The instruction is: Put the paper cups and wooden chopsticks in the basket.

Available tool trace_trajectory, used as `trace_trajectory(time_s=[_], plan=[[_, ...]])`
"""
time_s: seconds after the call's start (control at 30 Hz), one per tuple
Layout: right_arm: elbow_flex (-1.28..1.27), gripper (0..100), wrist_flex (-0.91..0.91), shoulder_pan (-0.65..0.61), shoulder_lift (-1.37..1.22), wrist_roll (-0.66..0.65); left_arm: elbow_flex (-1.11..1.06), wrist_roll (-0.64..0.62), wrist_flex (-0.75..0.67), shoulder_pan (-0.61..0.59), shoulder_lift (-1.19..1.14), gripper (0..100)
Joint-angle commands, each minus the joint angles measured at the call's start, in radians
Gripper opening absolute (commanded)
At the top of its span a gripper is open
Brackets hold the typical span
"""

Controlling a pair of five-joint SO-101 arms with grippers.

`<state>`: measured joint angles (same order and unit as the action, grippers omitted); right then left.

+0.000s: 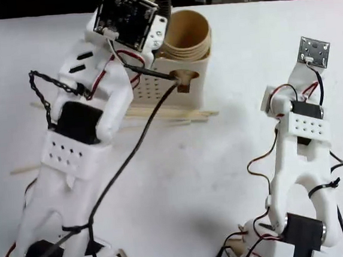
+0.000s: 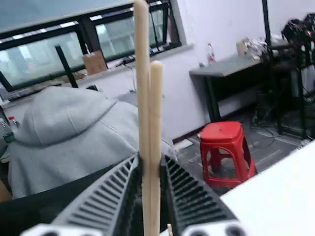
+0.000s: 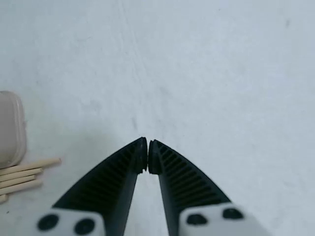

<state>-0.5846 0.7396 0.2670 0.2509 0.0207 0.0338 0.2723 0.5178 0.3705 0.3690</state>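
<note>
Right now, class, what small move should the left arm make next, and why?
Probably ease the left gripper down over the basket and only then open. It is shut on two chopsticks, and the high view shows that arm at the basket that holds cups.

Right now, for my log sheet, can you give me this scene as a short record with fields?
left gripper: shut on two held chopsticks, pointing up
right gripper: shut, empty, over the table
paper cups: stacked inside the basket
loose chopsticks: lying on the table beside the basket
left to do: loose chopsticks not yet in the basket
</note>
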Motion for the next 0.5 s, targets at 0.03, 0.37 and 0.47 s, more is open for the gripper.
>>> trace_trajectory(time_s=[0.03, 0.37, 0.47], plan=[[0.009, 2.1, -0.016, 0.007, 0.044, 0.002, -0.109, -0.011, -0.167, -0.047, 0.041, 2], [0.009, 2.1, -0.016, 0.007, 0.044, 0.002, -0.262, -0.025, -0.321, -0.105, -0.044, 2], [0.009, 2.1, -0.016, 0.008, 0.044, 0.002, -0.262, -0.092, -0.311, -0.127, -0.079, 3]])
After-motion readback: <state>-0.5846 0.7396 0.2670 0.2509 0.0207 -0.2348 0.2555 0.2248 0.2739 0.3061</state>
